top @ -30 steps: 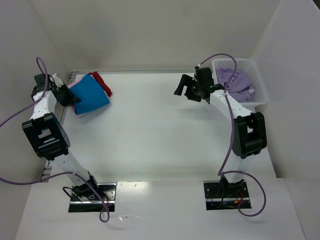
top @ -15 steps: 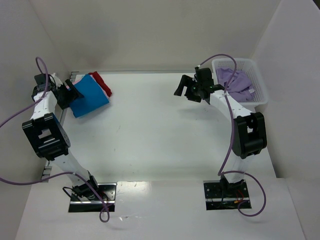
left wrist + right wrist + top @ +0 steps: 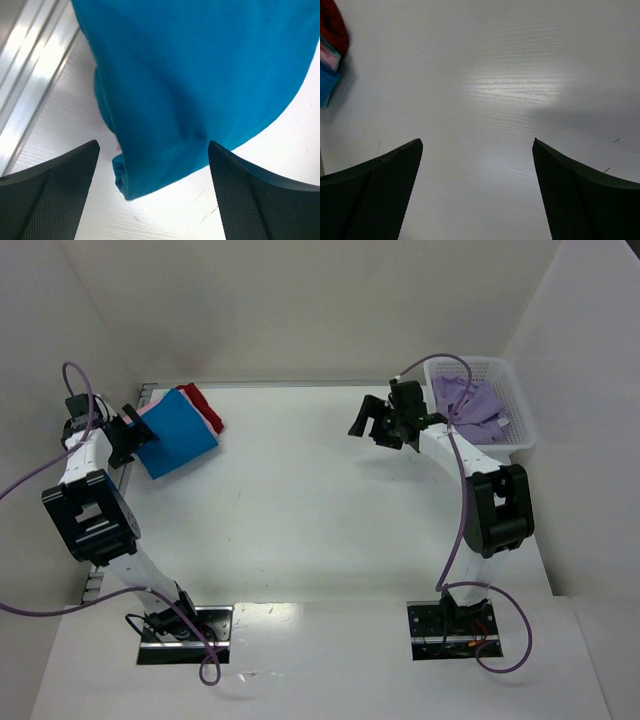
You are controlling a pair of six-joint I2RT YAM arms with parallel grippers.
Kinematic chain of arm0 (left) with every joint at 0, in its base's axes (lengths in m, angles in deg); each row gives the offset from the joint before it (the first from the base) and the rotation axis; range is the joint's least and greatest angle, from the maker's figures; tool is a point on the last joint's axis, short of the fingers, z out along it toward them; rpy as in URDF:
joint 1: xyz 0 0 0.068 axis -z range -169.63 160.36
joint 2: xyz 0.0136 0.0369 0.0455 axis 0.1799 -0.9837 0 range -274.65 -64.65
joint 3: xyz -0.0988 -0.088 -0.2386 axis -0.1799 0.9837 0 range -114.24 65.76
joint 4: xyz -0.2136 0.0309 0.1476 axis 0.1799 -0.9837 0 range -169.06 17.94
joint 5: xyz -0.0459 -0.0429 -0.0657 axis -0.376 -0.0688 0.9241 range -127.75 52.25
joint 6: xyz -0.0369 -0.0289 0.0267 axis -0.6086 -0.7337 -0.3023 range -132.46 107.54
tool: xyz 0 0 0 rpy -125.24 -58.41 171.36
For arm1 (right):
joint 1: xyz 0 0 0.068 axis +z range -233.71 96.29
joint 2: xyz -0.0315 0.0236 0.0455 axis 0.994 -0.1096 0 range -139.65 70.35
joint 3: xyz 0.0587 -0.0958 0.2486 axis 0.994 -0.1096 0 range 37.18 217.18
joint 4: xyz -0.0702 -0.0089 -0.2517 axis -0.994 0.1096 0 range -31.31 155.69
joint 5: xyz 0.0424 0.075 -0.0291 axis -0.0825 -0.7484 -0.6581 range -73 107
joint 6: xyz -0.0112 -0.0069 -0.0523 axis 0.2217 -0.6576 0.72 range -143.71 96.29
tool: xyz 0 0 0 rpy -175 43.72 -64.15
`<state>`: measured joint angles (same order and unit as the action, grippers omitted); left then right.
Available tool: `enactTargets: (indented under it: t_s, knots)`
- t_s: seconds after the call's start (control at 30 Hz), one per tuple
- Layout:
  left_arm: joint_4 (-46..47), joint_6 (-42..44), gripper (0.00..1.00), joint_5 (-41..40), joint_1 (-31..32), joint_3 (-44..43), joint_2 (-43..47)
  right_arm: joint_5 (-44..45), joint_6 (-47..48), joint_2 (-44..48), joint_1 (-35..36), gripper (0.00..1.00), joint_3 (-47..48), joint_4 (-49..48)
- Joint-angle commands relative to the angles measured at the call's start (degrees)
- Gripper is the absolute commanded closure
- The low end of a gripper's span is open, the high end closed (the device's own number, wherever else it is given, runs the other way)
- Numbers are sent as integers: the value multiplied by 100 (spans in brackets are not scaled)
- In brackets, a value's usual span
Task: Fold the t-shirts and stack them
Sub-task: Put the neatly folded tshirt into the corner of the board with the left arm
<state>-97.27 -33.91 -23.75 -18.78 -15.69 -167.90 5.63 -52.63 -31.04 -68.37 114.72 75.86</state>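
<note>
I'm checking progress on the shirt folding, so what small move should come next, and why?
Probably swing the right gripper toward the basket to take the lavender shirt. It lies crumpled there, while the blue shirt is already folded, and that gripper hangs open and empty.

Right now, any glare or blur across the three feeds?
Right wrist: a bright glare patch on the table, a soft shadow to its right. Left wrist: the blue t-shirt covers the upper middle of the frame, folds readable, no glare on it. Top external: evenly lit, faint shadows only, nothing blurred.
</note>
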Motion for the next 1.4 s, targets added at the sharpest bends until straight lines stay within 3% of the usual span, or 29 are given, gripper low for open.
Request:
enactTargets:
  t_s: [0.0,0.23,0.73,0.9,0.93,1.1,1.37]
  knots:
    - [315,-131,3,-336,-30,24,445,-31,-25,374,-39,4,-160,-415]
    - [605,-298,14,-117,-82,-29,129,-31,-131,602,-39,4,-397,-548]
    - [807,-412,10,-117,-82,-152,-346,21,-131,716,-39,3,-450,-442]
    - [1159,-614,22,-117,-30,-152,-556,135,-131,830,-39,3,-450,-338]
    - [1289,-684,31,-186,-30,-100,-557,136,-131,831,-39,3,-450,-337]
    - [1720,-851,55,-362,-30,120,-364,197,-131,883,-39,3,-450,-284]
    - [1932,-589,58,-565,23,-63,-311,197,-131,831,-39,3,-450,-284]
